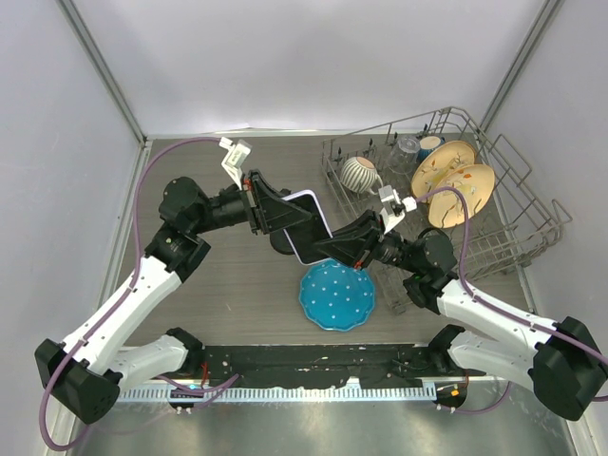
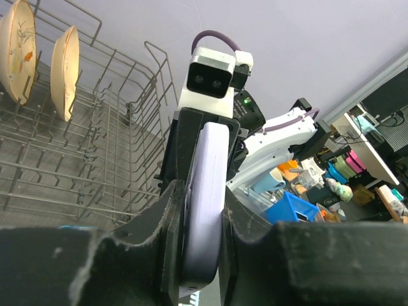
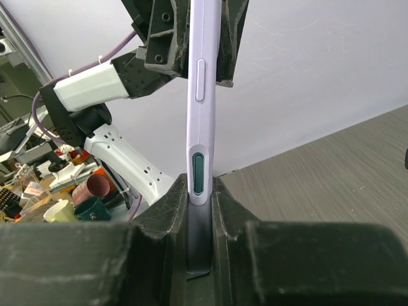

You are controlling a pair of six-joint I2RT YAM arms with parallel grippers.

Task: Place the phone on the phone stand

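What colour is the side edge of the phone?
Pale lavender. The phone shows its edge best in the right wrist view.

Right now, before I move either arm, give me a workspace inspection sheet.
Surface: grey wood-grain table.
Job's things: phone held in the air; stand mostly hidden beneath it.
Clutter: blue plate; rack holding plates and a mug.
Grippers: left gripper still closing on the phone and right gripper shut on it, at opposite ends.
Cables: purple cables along both arms.
Surroundings: white walls.
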